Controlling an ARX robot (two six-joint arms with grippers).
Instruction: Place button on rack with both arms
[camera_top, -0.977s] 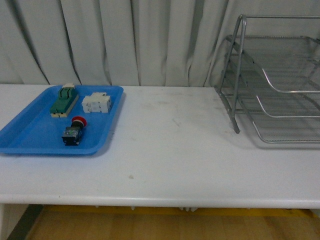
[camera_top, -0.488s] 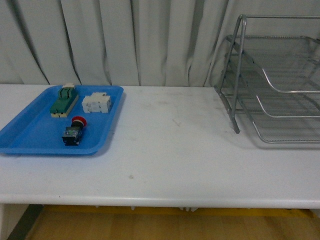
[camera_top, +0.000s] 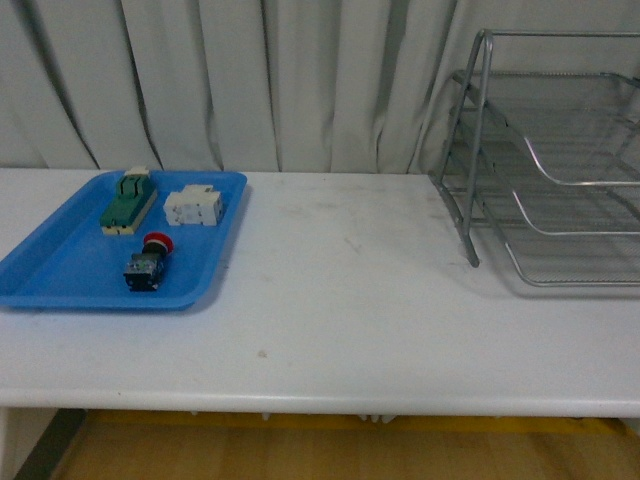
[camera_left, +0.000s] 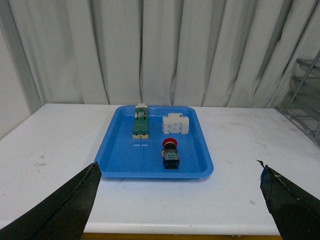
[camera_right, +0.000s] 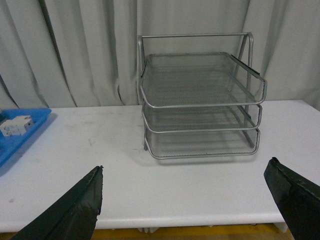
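The button (camera_top: 146, 262), with a red cap on a dark body, lies in the flat blue tray (camera_top: 60, 275) at the table's left; it also shows in the left wrist view (camera_left: 170, 152). The silver wire rack (camera_top: 560, 170) stands at the right, with three empty tiers in the right wrist view (camera_right: 200, 100). Neither arm shows in the front view. My left gripper (camera_left: 180, 195) is open and empty, back at the table's front edge, short of the tray. My right gripper (camera_right: 185, 195) is open and empty at the front edge, facing the rack.
A green-and-cream switch block (camera_top: 128, 202) and a white rectangular block (camera_top: 193, 207) lie in the blue tray behind the button. The white table (camera_top: 340, 300) runs between tray and rack. Grey curtains (camera_top: 250, 80) hang behind.
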